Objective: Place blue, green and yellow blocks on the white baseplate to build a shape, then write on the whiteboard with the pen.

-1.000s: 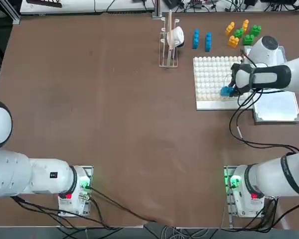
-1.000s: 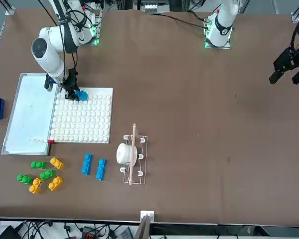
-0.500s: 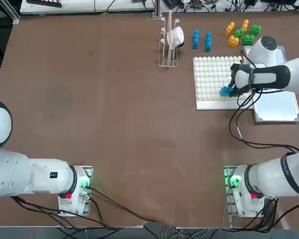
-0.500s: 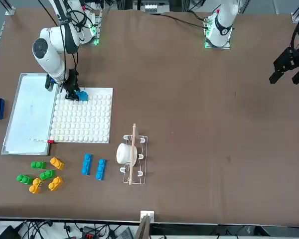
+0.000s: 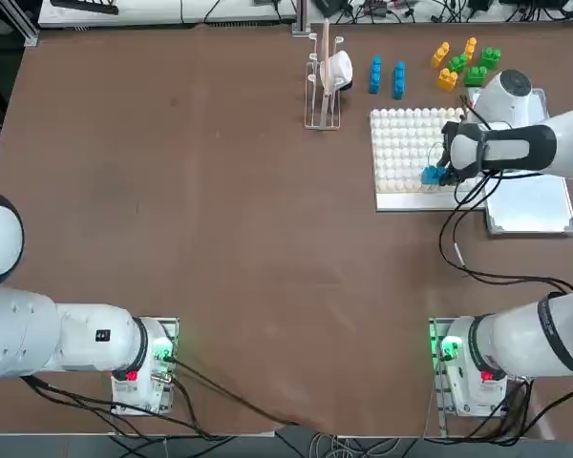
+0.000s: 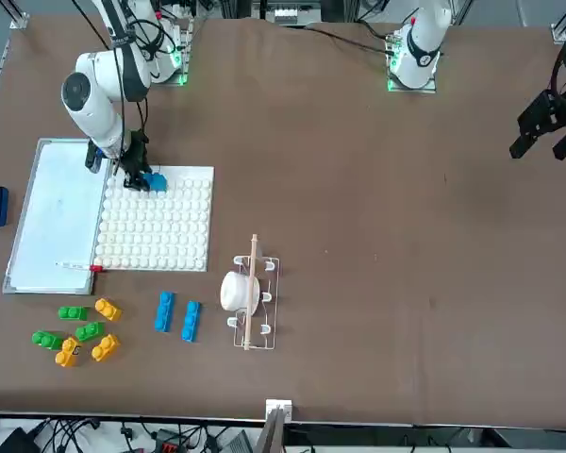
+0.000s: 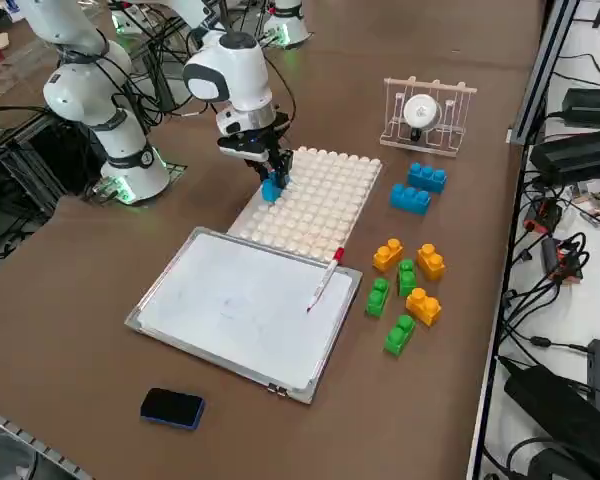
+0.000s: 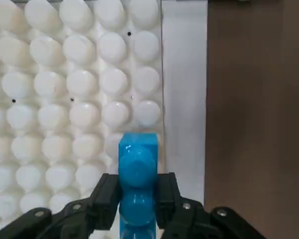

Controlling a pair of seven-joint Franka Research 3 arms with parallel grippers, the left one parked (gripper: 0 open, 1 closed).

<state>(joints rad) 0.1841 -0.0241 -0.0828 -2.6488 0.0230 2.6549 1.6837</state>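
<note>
Risk of misseating — right gripper (image 8: 137, 199) clamped on blue block (image 8: 137, 172) at white baseplate (image 8: 65, 99) edge, studs misaligned, block tips off.

Brown table (image 5: 220, 239): white baseplate (image 5: 401, 162), whiteboard (image 5: 540, 205), loose blocks (image 5: 463, 62), rack (image 5: 323, 81), eraser (image 7: 172, 407)

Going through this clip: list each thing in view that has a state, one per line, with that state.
right gripper: shut on the blue block, over the baseplate's edge
blue block: held, on the studs
white baseplate: flat, otherwise bare
whiteboard: flat, unmarked
pen: lying on the whiteboard's edge
loose blocks: untouched on the table
</note>
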